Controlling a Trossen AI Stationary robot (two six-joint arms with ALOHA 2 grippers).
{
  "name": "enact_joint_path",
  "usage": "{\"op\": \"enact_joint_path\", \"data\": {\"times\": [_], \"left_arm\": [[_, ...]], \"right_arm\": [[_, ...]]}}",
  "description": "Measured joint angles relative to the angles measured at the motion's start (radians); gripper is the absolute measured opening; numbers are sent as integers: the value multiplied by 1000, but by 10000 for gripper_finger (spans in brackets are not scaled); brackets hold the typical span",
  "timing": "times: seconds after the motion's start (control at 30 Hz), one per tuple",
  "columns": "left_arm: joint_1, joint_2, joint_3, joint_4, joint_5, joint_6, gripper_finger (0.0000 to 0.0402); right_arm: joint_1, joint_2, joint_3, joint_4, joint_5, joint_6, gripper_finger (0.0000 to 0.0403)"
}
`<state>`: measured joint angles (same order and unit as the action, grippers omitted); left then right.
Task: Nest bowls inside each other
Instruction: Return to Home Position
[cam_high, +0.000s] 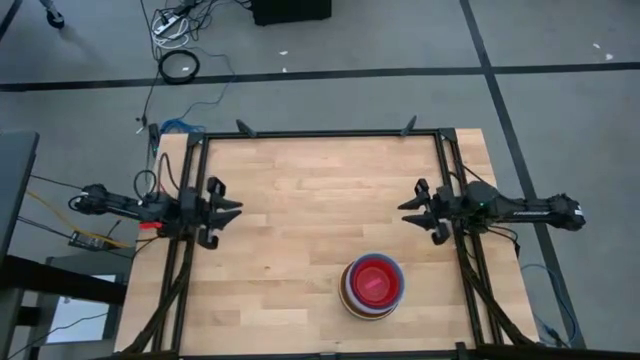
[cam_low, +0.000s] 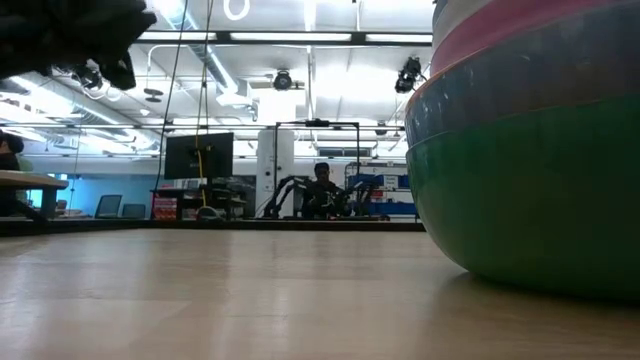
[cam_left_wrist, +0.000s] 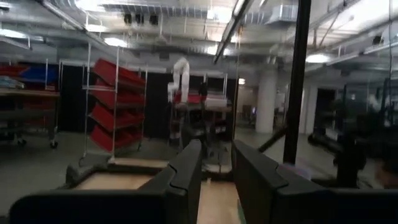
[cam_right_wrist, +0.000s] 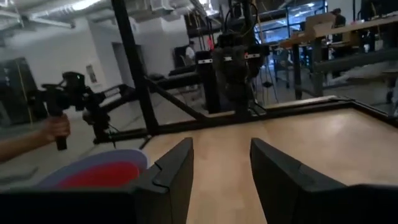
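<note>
The bowls stand nested in one stack (cam_high: 373, 285) on the wooden table, near its front edge and right of the middle. A red bowl (cam_high: 374, 280) sits innermost on top. In the low view the stack (cam_low: 530, 150) shows a green bowl at the bottom resting on the table, with blue and pink walls above it. My left gripper (cam_high: 232, 212) hovers at the table's left edge, open with nothing between its fingers (cam_left_wrist: 216, 152). At the table's right edge my right gripper (cam_high: 408, 210) is also open and holds nothing (cam_right_wrist: 221, 152). It points across the table, with the stack (cam_right_wrist: 93, 171) off to one side.
Black frame rails (cam_high: 320, 133) run round the table. Bare wood (cam_high: 320, 200) lies between the two grippers. A person's hand (cam_right_wrist: 56, 127) holds a dark device beyond the table, and another person (cam_low: 322, 185) sits in the room behind.
</note>
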<state>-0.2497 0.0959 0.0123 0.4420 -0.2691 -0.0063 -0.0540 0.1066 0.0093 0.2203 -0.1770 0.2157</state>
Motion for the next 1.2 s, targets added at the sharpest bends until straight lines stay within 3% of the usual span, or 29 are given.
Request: {"op": "enact_joint_path", "data": {"times": [0.2,0.43,0.73,1.03,1.2], "left_arm": [[0,0,-4,-78,0,32,96],[1,0,-4,-215,-14,99,96],[1,0,-4,-351,-60,106,96],[22,0,-4,-343,-61,134,96],[97,0,-4,-332,-98,182,96]], "right_arm": [[-1,0,0,-60,11,-98,149],[-1,0,-1,-192,114,-192,149],[-1,0,-1,-200,152,-227,149],[-1,0,-1,-198,182,-235,149],[-2,0,-2,-190,274,-251,149]]}}
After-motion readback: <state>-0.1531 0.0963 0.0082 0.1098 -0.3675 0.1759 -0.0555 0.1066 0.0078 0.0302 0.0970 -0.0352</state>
